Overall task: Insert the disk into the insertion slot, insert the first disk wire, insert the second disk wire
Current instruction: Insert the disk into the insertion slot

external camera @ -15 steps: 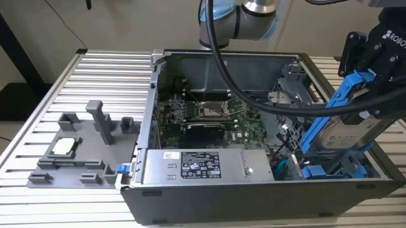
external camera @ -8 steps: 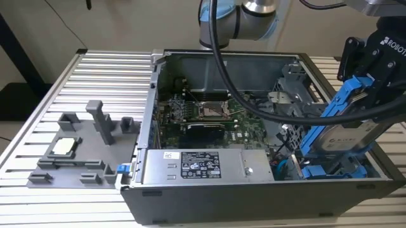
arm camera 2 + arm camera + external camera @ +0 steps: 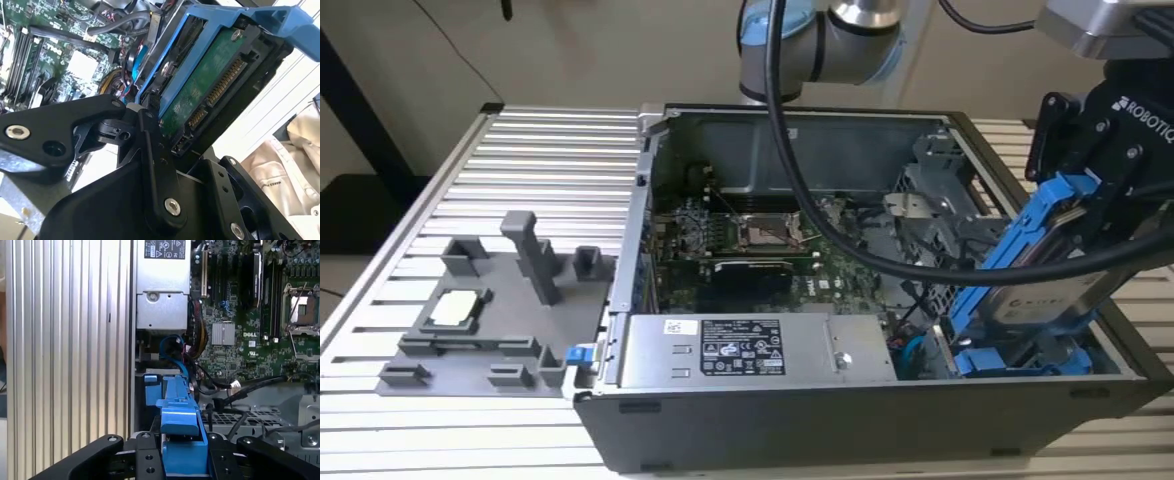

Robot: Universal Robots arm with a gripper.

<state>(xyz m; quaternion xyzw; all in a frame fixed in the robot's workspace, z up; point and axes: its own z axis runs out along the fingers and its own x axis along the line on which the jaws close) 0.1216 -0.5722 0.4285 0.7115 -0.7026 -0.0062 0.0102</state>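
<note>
Your black two-fingered gripper (image 3: 1091,195) is clamped on the disk (image 3: 1047,295), a flat silver-grey hard drive clipped in a bright blue plastic carrier frame. In the first wrist view the black fingers (image 3: 145,460) press on either side of the blue frame (image 3: 180,410). In the second wrist view you see the drive's green circuit board and gold connector pins (image 3: 212,85) facing the camera.

In the exterior view the disk is steeply tilted. Its upper end is in the gripper, and its lower end reaches down into the front corner of the open grey computer case (image 3: 761,420), on the exterior view's right. There it sits at the rectangular bay of the grey sheet-metal drive cage (image 3: 1061,350), just beside another blue carrier (image 3: 983,360). You cannot tell how far in it has gone. The green motherboard (image 3: 747,245) and the silver power supply box (image 3: 747,350) lie towards the exterior view's left of the disk.
</note>
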